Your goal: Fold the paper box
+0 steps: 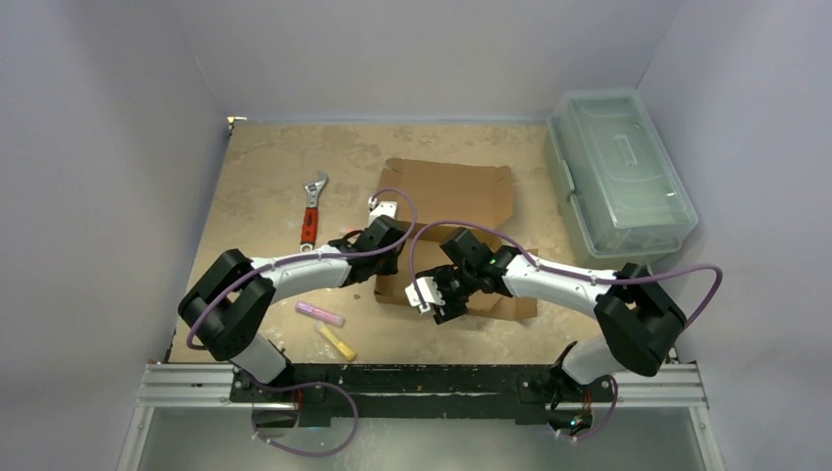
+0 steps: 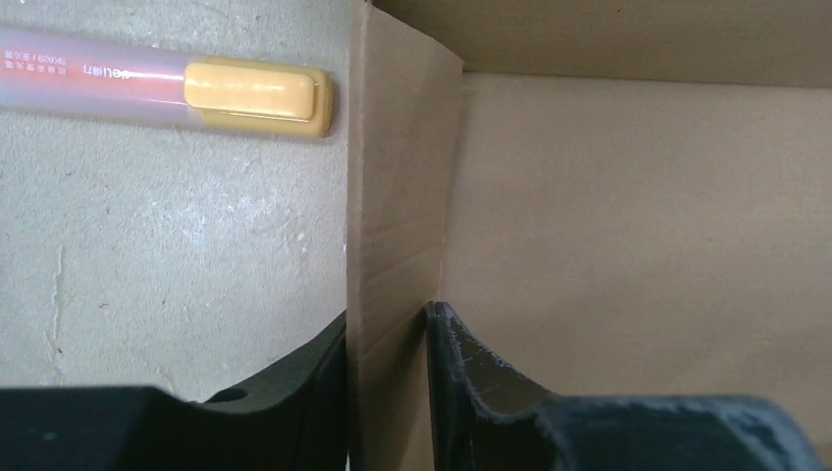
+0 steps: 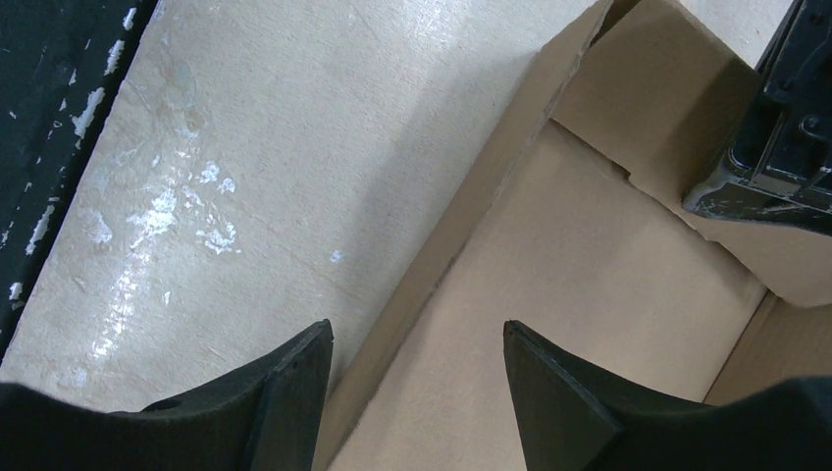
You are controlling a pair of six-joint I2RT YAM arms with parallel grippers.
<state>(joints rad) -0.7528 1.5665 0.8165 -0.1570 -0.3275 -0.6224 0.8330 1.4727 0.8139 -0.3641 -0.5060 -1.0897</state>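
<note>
Paper box — brown cardboard, part-folded, at the middle of the table. The far flap lies flat and the centre is hidden under both arms.
Left gripper: pinches an upright side wall, one finger on each face.
Right gripper: spread wide, astride the near wall.
Bin, far right corner — translucent green, lid on, contents not discernible.
Wrench: red handle, left of the box.
Pink marker and yellow marker: near edge, left.

left end effector: clamps paper box flap | yellow-capped marker: beside flap
</note>
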